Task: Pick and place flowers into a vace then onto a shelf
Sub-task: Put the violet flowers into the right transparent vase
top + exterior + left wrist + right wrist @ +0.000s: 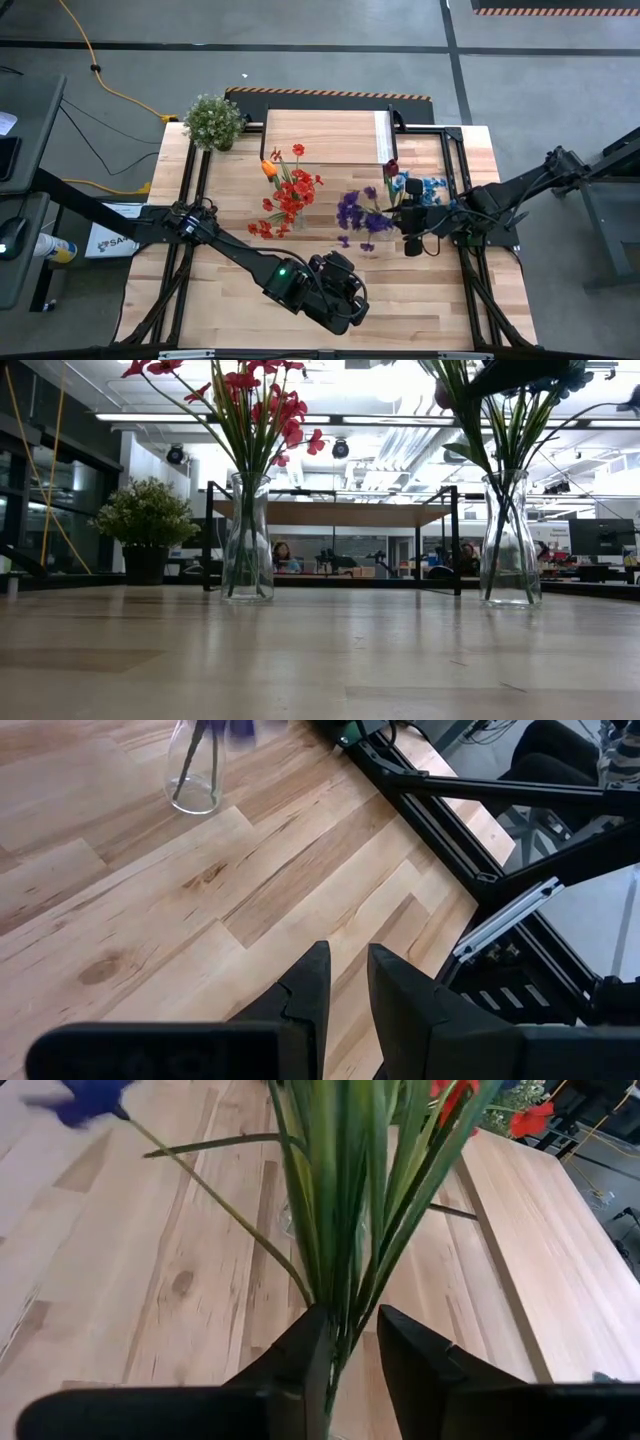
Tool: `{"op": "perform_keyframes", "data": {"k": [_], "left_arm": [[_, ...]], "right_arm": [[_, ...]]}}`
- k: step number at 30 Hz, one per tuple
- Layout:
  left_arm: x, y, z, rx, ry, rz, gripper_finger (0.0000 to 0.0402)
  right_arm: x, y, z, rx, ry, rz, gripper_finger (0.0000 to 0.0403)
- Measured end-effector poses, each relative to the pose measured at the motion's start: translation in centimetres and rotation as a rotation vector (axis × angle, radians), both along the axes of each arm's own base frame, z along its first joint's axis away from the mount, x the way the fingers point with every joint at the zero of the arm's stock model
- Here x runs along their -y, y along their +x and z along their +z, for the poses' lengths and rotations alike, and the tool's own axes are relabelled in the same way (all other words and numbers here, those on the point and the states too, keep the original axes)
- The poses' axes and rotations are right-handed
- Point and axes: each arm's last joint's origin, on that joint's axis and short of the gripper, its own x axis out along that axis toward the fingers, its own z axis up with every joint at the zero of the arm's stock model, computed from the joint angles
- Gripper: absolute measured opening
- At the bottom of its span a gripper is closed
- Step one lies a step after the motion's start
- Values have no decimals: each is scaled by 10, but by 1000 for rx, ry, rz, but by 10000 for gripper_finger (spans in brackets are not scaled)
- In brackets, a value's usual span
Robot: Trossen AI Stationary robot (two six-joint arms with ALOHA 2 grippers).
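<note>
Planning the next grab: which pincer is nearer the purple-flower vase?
Right. The right pincer is at the purple-flower vase's stems; the left pincer hovers nearer the table's front edge.

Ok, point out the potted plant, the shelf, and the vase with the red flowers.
Potted plant (213, 121), high view, on its pale-green foliage.
Shelf (330, 135), high view, on the bare wood top.
Red-flower vase (248, 540), low view, on its glass body.

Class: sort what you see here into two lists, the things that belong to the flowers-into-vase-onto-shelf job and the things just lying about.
Job things:
red flowers in the left vase
purple flowers in the right vase
shelf
right gripper, at the purple flowers' stems

Lying about:
potted plant
yellow cable
left gripper, waiting near the table's front
</note>
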Motion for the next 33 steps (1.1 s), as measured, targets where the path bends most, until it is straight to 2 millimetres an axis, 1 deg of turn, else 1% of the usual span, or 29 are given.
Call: {"op": "perform_keyframes", "data": {"k": [5,10,18,23,29,33], "left_arm": [[0,0,0,-1,0,-3,104],[0,0,0,-1,0,-3,104],[0,0,0,-1,3,1,104],[-2,0,1,20,34,35,104],[-5,0,2,69,120,117,104],[-7,0,3,91,160,156,104]], "right_arm": [[4,-6,6,33,10,-14,98],[9,-17,15,74,29,-14,112],[14,-30,25,131,73,-17,115],[13,-32,27,142,105,29,115],[11,-32,33,184,129,111,115],[10,-32,39,205,112,150,114]]}}
